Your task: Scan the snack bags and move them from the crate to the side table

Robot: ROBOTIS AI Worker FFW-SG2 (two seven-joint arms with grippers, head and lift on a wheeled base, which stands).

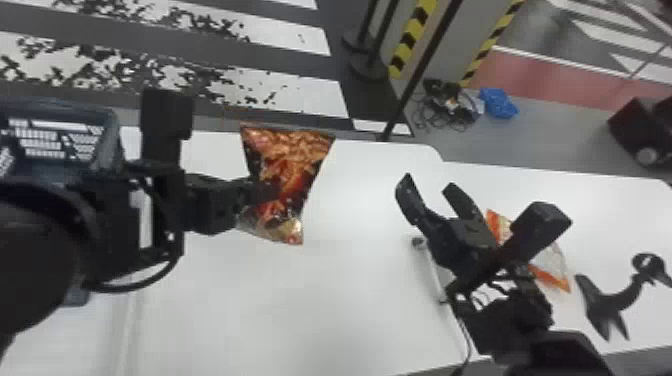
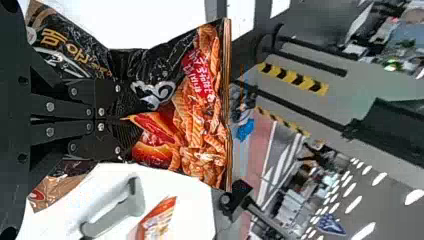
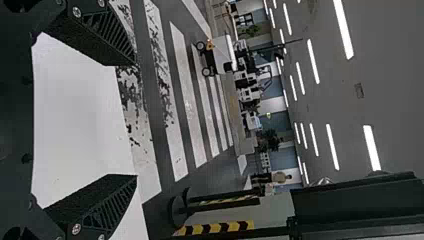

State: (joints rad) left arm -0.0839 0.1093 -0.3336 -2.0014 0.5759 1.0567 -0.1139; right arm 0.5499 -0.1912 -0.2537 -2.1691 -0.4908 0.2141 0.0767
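Left gripper [image 1: 267,192] closed on snack bag [image 1: 295,155]; right gripper [image 1: 427,186] open and empty

1. Left end effector: my two fingers are closed together on the snack bag, left of centre in the head view. The left wrist view shows the film bunched and creased at the grip.
2. Held bag: black packaging with an orange-red food print. Its wide end points to the top of the head view's frame, its clear, crumpled end towards the bottom. Behind it in that view is the white table [image 1: 320,300].
3. Right end effector: my two fingers stand wide apart with nothing between them, right of centre in the head view.
4. Crate [image 1: 111,135]: dark blue, at the left edge of the frame, partly behind my left arm.
5. Second bag [image 1: 552,282]: orange and white, on the side table [image 1: 590,200] in the right part of the frame, partly hidden by my right arm.
6. Black curved device [image 1: 612,302]: at the lower right of the frame, to the right of the second bag.
7. Floor, upper right of the frame: tangled cables [image 1: 445,105] beside a blue item [image 1: 499,102]
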